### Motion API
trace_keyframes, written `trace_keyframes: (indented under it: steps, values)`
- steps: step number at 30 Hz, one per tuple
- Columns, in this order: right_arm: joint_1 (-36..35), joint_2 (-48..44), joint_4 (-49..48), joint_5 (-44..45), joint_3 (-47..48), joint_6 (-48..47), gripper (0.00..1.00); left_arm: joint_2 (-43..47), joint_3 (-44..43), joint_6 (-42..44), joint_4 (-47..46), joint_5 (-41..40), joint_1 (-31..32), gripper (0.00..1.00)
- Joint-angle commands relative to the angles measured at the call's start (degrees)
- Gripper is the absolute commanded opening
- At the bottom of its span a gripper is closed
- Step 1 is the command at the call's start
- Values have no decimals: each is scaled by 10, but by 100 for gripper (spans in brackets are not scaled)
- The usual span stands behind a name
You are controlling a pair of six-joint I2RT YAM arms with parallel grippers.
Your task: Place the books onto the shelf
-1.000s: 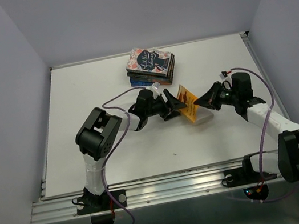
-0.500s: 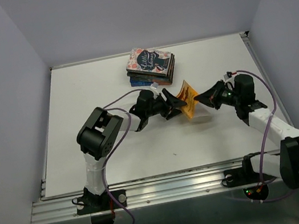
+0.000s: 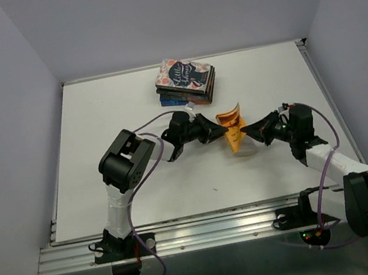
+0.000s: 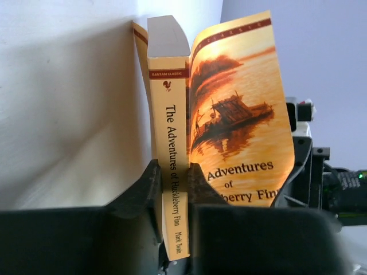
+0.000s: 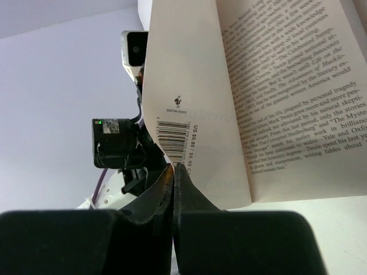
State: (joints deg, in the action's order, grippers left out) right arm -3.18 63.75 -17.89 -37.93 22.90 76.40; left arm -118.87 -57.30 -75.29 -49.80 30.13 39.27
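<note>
Firmly, the left claw (image 4: 174, 184) clamped the book (image 4: 241, 114) by its spine; the right claw (image 5: 174, 175), pinching a cover, likely needed releasing slowly.

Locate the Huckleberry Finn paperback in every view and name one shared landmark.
Top external: Huckleberry Finn paperback, orange, centre of frame.
Left wrist: centre, spine upright between the fingers.
Right wrist: upper right, back cover with barcode.
Shared landmark: left gripper, clamped on the spine.
</note>
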Motion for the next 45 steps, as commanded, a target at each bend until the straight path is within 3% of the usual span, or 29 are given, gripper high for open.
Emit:
trace_keyframes:
  steps: [1,3,4,7,8,9,12,19,24,29,32,37,45]
  values:
    - [-1,-12,-53,-2,-7,14,1,9,-27,13,-59,32,5,0]
    - [-1,-13,-16,1,-6,-7,15,21,-19,19,-59,24,5,0]
    - [-1,-14,3,6,-4,-37,38,33,-10,23,-60,15,5,0]
    - [-1,-26,105,47,14,-111,76,54,10,22,-49,-7,5,0]
    - [-1,-30,165,62,21,-128,95,68,12,20,-39,-14,5,0]
    - [-1,-35,194,76,28,-142,100,74,14,20,-26,-20,4,0]
    - [-1,-68,276,130,38,-176,100,98,16,9,35,-52,5,0]
    - [-1,-154,298,147,-29,-141,100,157,32,-22,117,-139,10,0]
    - [-1,-154,236,123,-74,-98,100,179,11,-31,173,-183,33,0]
    - [-1,-158,42,87,-147,2,100,172,-2,-40,188,-190,42,0]
    - [-1,-158,-5,85,-159,19,100,167,-3,-42,190,-195,48,0]
    - [-1,-159,-8,35,-145,-5,100,162,-3,-51,198,-206,50,0]
    - [-1,-204,50,56,-145,-14,100,155,-10,-60,218,-213,51,0]
